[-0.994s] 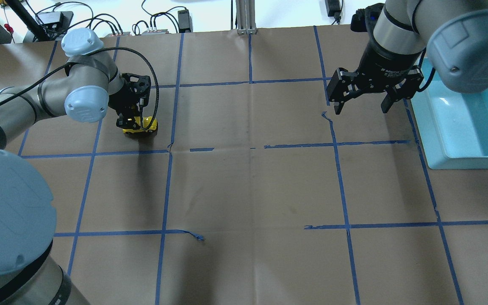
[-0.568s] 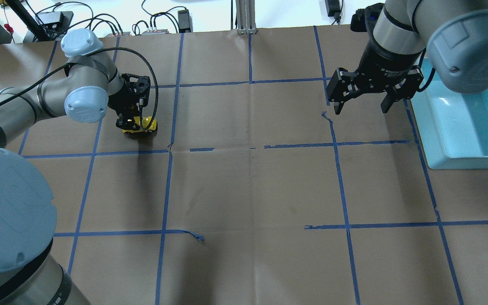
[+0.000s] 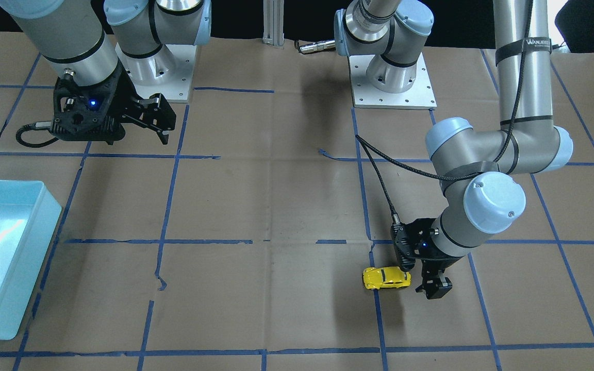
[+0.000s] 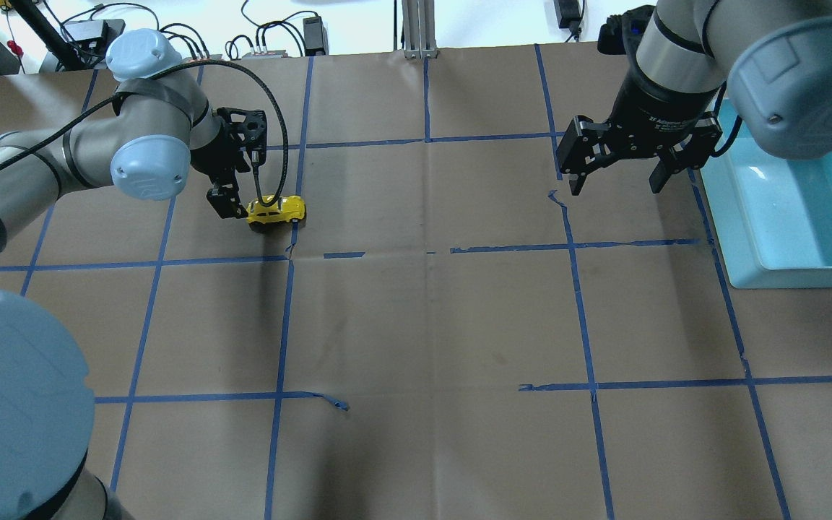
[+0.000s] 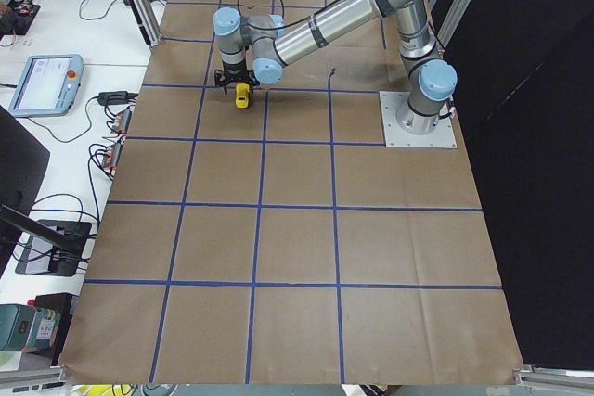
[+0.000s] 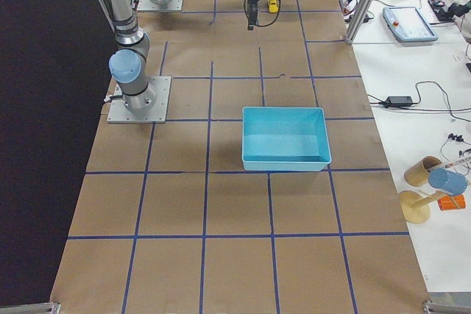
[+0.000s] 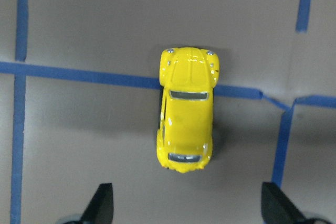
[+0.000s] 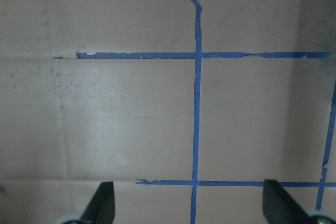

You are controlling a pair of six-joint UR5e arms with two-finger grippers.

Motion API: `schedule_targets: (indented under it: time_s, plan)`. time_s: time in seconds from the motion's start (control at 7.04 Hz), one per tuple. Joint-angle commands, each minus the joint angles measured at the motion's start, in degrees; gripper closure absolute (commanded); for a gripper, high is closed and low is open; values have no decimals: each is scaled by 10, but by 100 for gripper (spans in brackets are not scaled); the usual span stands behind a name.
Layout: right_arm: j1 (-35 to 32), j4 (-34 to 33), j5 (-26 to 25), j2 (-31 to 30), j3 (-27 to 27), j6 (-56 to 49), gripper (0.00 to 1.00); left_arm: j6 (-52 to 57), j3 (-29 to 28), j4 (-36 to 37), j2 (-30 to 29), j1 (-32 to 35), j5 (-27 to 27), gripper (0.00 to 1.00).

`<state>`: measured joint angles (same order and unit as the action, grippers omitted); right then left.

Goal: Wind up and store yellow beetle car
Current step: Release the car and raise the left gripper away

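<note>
Between the spread fingertips of our left two-finger gripper (image 7: pixel 187 208) we are holding nothing. The small glossy yellow beetle car (image 7: pixel 187 111) is sitting just ahead, straddling a blue tape line (image 7: pixel 79 72) on the brown paper table (image 4: pixel 423 325). Our right gripper (image 4: pixel 616 184) is hovering, jaws apart, near the light-blue plastic bin (image 4: pixel 791 277). Storing is not yet done; winding we cannot confirm.

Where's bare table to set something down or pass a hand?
Free: middle and robot-side half of the table, between car and tray. Crowded: right at the car, by the open left pincer; also the gap between open right pincer and tray.
</note>
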<state>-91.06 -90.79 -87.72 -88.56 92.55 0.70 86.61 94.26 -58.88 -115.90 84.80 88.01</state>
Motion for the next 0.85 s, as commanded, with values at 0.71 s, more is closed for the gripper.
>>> schedule_targets:
  time_s: [0.71]
  plan:
    - [1, -21, -5, -2, -9, -38, 0, -791, -43, -170, 174, 49, 1, 1]
